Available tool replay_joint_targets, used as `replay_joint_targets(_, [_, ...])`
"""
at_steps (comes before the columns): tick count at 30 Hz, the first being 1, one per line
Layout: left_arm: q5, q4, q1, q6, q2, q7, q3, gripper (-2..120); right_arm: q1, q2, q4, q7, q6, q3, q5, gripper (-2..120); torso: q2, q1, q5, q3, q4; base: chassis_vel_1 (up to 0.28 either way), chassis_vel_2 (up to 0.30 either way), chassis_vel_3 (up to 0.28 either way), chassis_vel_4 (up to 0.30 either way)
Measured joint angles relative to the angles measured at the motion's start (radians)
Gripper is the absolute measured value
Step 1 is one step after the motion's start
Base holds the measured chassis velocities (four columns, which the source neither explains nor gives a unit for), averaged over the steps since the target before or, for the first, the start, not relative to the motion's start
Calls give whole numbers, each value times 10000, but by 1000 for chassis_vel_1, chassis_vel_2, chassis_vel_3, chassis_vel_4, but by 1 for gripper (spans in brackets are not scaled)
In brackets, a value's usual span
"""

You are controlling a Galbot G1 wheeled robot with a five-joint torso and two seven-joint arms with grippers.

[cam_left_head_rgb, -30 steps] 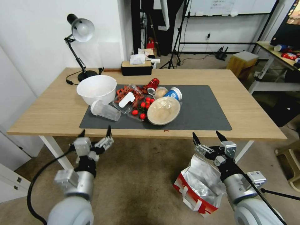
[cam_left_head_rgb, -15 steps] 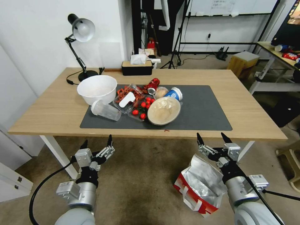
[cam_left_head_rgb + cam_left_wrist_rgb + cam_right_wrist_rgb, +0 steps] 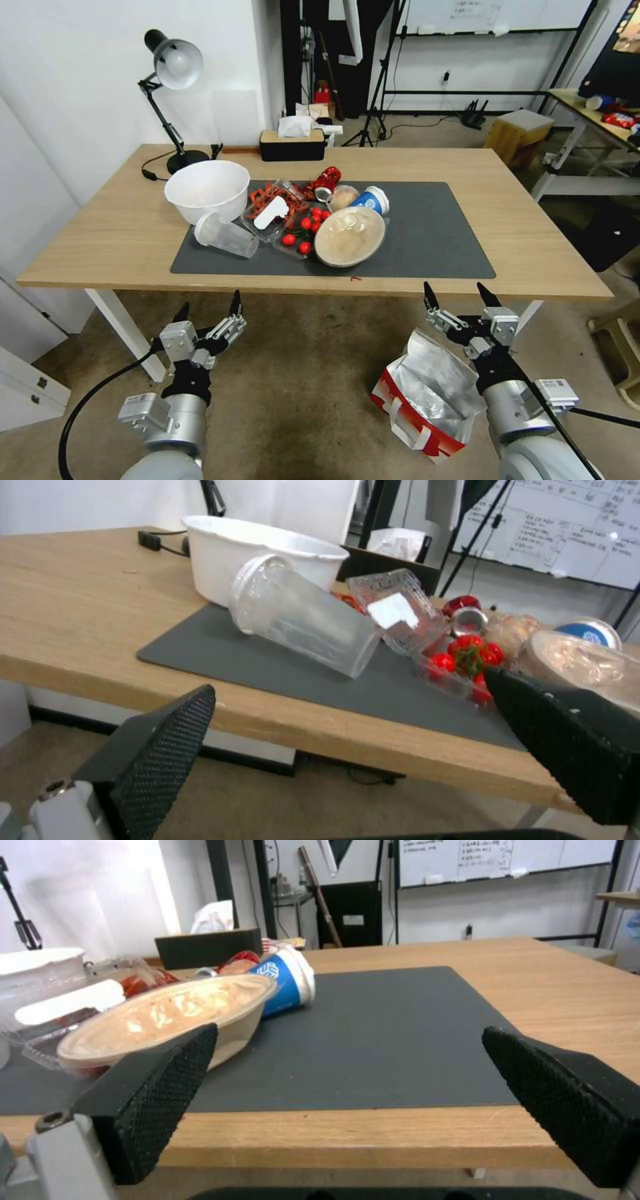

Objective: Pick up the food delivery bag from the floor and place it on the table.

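Bag: red-and-white, foil-lined paper food delivery bag (image 3: 427, 393) is standing open on the brown-grey floor (image 3: 300, 387), in front of the light-wood tabletop (image 3: 120, 233).
Nearer arm: right gripper (image 3: 457, 300) is hovering at the table's front edge, well above the bag, jaws apart.
Other arm: left gripper (image 3: 208, 311) is idling well apart from the bag, jaws apart.

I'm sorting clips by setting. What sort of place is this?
Probably a lab or office workroom, not a home: a whiteboard on a stand, a tripod with cables on the floor, and a desk lamp on the table.
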Motion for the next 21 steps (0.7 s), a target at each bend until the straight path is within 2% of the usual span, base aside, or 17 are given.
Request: replay_joint_targets(21, [280,-69,110,-30,41,122,36,100,-465,455,397,79,334,-101,-526,100,-1142,-510,0,-631,0,0,0,0,0])
